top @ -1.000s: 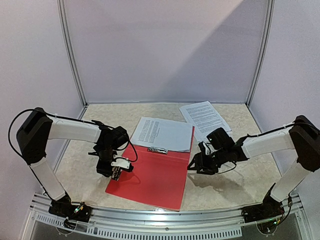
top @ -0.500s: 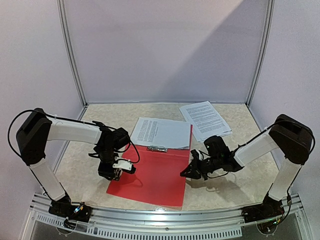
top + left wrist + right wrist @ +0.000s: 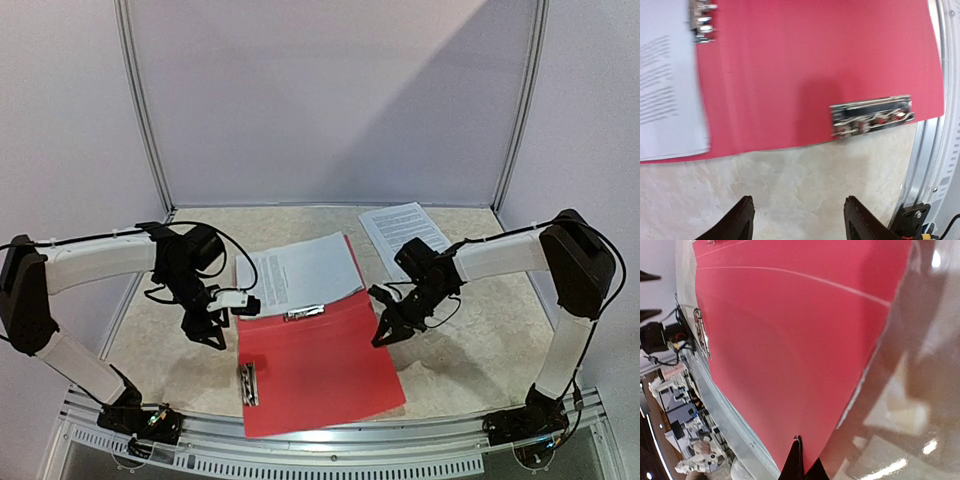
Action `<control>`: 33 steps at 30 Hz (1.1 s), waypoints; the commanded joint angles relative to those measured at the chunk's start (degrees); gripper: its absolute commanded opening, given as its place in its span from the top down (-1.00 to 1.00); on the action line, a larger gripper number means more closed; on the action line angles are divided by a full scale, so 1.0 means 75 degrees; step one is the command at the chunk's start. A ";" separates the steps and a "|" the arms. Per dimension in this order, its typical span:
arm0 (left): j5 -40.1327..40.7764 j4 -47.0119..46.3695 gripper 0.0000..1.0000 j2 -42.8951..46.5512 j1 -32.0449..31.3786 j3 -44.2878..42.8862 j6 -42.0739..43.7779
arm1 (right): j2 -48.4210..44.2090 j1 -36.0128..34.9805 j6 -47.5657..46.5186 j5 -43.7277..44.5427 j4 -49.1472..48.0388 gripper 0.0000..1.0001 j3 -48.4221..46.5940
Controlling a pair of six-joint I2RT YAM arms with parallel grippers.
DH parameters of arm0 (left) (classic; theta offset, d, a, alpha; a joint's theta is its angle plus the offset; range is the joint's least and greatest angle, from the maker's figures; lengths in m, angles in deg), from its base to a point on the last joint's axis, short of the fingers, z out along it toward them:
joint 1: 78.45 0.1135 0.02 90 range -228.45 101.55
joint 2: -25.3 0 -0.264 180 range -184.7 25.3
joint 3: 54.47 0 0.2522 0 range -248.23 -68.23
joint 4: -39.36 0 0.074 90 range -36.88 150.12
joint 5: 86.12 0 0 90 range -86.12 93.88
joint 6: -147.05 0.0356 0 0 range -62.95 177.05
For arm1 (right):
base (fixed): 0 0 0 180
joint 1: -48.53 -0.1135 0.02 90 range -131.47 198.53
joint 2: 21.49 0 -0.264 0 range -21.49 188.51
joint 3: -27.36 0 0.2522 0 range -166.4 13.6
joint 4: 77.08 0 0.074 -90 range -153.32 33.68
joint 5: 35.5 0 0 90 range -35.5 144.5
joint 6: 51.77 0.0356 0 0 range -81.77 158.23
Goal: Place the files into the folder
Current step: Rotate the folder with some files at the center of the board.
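The red folder [image 3: 315,370] lies open on the table, with metal clips at its fold [image 3: 308,312] and its left edge [image 3: 248,383]. One printed sheet of the files [image 3: 300,275] rests on its far half. More files [image 3: 400,228] lie at the back right. My right gripper [image 3: 383,333] is shut on the folder's right edge; in the right wrist view its fingertips [image 3: 807,462] are closed together on the red cover [image 3: 790,340]. My left gripper [image 3: 208,332] stands open over bare table left of the folder. In its wrist view [image 3: 802,220], the folder [image 3: 805,65] and a clip [image 3: 872,116] lie ahead.
A metal rail [image 3: 330,440] runs along the near table edge below the folder. White enclosure walls with metal posts [image 3: 140,110] close the back and both sides. Marbled tabletop [image 3: 470,340] shows to the right of the folder.
The right gripper has shut on the folder's right edge, and the folder with its sheet has turned counter-clockwise. The left arm has lifted off the folder.
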 commanded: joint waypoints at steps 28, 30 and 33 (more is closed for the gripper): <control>0.0858 -0.1578 -0.29 -0.0689 -0.0191 0.0371 -0.0011 | 0.4523 0.0162 -0.5477 0.6211 0.3995 -0.05 -0.9227; 0.1040 -0.1638 -0.29 -0.0650 -0.0191 0.0403 0.0122 | 0.4079 0.0167 -0.5074 0.6314 0.3732 -0.10 -0.8986; 0.1060 -0.1621 -0.28 -0.0543 -0.0163 0.0372 0.0217 | 0.3224 0.0185 -0.3866 0.6422 0.3259 -0.18 -0.7757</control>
